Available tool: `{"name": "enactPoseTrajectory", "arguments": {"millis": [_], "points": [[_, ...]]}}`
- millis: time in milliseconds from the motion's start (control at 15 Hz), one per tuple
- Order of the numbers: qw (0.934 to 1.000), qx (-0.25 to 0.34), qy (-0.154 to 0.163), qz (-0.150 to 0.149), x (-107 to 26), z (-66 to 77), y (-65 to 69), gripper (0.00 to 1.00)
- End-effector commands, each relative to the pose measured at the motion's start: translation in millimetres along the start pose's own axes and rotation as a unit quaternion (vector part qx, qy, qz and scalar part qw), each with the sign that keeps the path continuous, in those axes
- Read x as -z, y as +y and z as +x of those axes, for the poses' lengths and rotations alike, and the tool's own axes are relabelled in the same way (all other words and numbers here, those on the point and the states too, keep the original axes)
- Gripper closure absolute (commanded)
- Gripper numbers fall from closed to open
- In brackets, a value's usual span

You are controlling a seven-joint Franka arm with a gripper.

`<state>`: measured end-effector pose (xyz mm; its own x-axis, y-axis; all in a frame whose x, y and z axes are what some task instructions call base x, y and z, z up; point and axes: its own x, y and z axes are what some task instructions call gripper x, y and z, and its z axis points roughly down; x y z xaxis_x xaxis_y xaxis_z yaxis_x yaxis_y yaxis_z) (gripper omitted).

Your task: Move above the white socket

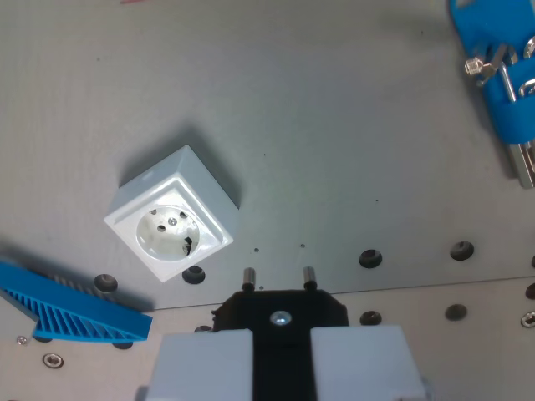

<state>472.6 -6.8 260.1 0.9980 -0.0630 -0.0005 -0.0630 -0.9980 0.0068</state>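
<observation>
At the wrist view's bottom centre, our gripper (282, 355) clamps a black plug (280, 309), pins up | white socket (171, 219) rests on the grey table (334, 125), up-left of the plug, apart | blue ribbed part (79, 309) lower left

The socket (171, 217) is showing glossy white, with a darker grey shade on its side walls. The surface (334, 125) is appearing matte grey, dotted with dark round holes. A bright blue ribbed piece (75, 307) is displaying parallel slats. The plug (280, 313) is looking black, its pins silvery.
</observation>
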Motion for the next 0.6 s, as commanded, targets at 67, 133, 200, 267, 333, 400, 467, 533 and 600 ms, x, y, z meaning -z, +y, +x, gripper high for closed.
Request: {"name": "enactPoseTrajectory", "arguments": {"millis": [67,133,200,267,333,400,467,533,600], "points": [[1.0,0.0,0.0,0.0,0.0,0.0,0.2,1.0],[1.0,-0.001,0.0,0.0,0.0,0.0,0.2,1.0],[1.0,-0.001,0.0,0.0,0.0,0.0,0.2,1.0],[1.0,0.0,0.0,0.0,0.0,0.0,0.2,1.0],[1.0,0.001,0.0,0.0,-0.1,-0.1,0.1,1.0],[1.0,0.002,0.0,0.0,-0.3,-0.2,0.1,1.0],[1.0,0.003,0.0,0.0,-0.5,-0.3,-0.1,1.0],[1.0,0.006,0.001,0.001,-0.8,-0.5,-0.2,1.0],[1.0,0.009,0.001,0.001,-1.3,-0.7,-0.4,1.0]]}}
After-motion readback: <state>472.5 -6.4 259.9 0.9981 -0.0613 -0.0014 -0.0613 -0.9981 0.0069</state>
